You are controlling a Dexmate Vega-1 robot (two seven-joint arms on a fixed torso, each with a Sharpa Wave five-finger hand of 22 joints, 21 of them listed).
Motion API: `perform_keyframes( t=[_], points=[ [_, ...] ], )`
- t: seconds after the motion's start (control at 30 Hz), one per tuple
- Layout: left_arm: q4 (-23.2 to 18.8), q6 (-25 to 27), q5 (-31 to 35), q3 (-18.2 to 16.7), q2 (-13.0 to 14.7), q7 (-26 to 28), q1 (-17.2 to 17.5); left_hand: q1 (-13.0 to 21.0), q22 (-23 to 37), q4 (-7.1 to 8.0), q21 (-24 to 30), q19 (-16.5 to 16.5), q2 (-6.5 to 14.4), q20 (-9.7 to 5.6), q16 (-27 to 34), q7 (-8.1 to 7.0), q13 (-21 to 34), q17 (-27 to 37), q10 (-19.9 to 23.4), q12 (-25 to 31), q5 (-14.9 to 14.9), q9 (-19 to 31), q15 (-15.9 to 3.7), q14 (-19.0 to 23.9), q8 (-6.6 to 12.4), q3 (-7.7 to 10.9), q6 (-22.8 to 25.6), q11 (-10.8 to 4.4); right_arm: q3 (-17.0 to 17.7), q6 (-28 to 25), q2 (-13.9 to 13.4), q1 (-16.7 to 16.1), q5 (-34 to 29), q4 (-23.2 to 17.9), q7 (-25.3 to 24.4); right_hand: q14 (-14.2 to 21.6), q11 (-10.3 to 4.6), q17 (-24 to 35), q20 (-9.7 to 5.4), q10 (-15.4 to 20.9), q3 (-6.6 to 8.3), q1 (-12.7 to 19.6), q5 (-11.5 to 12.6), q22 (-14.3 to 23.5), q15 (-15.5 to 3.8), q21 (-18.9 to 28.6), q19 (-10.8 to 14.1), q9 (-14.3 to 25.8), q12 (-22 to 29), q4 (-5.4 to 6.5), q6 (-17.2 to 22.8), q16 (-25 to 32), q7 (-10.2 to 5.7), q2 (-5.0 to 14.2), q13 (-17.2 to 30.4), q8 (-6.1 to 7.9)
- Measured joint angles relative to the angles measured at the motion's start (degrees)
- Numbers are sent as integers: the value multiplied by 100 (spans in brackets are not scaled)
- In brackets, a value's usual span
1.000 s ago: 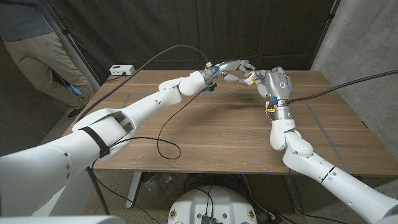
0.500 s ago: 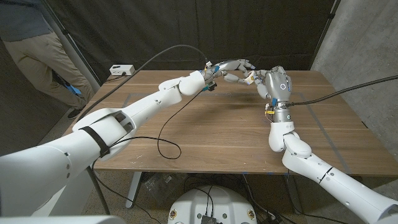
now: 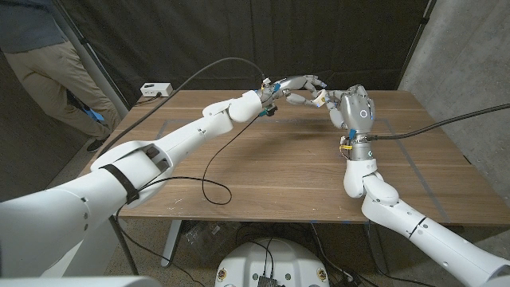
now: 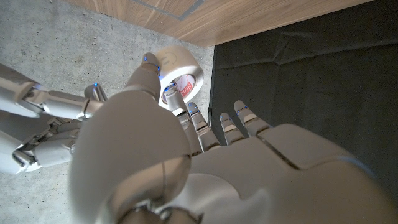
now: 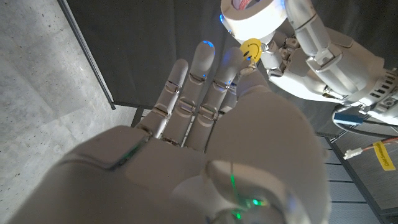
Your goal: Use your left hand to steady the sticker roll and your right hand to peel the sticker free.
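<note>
Both hands met above the far edge of the wooden table (image 3: 263, 159) as I worked the rig remotely. My left hand (image 3: 293, 86) held the white sticker roll (image 4: 180, 70) between thumb and fingertips, the roll raised off the table at about 12 o'clock from the table's centre. My right hand (image 3: 341, 104) sat just at the roll's 3 o'clock, pinching a yellow smiley sticker (image 5: 251, 48) at its fingertips, right beside the roll's rim.
</note>
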Motion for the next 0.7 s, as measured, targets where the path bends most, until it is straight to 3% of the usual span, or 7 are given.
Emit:
perform_keyframes(
  t=[0.13, 0.37, 0.7],
  points=[
    [-76, 32, -1, -22, 36, -2, 41, 0, 0, 0, 0, 0, 0, 0, 0, 0, 0, 0, 0, 0, -1, 0, 0, 0, 0, 0, 0, 0, 88, 127, 106, -47, -91, 52, -157, 0, 0, 21, 0, 0, 25, 0, 0, 0, 0, 25, 0, 0, 0, 25, -1, -23, 0, 0, 0, -1],
    [-288, 149, -3, -74, 144, -9, 159, 0, 0, 0, 0, 0, 0, 0, 0, 0, 0, 0, 0, 0, -2, 0, 0, 0, 0, 0, 0, 0, 718, 565, 849, -302, -504, 303, -342, 49, 0, 26, 21, 0, 25, 0, 0, 0, -9, 84, -22, 0, 0, 25, -2, -46, 0, -1, -1, 0],
    [-568, 289, -8, -170, 311, -24, 353, 0, 0, 0, 0, 0, 0, 0, 0, 0, 0, 0, 0, 0, -5, 0, 0, 0, 0, 0, 0, 0, 1157, 899, 1383, -477, -827, 436, -436, 67, 0, 54, 21, 0, 23, 7, 0, -8, -27, 160, -22, 0, -1, 23, -4, -67, 0, -8, -18, -2]
  ],
)
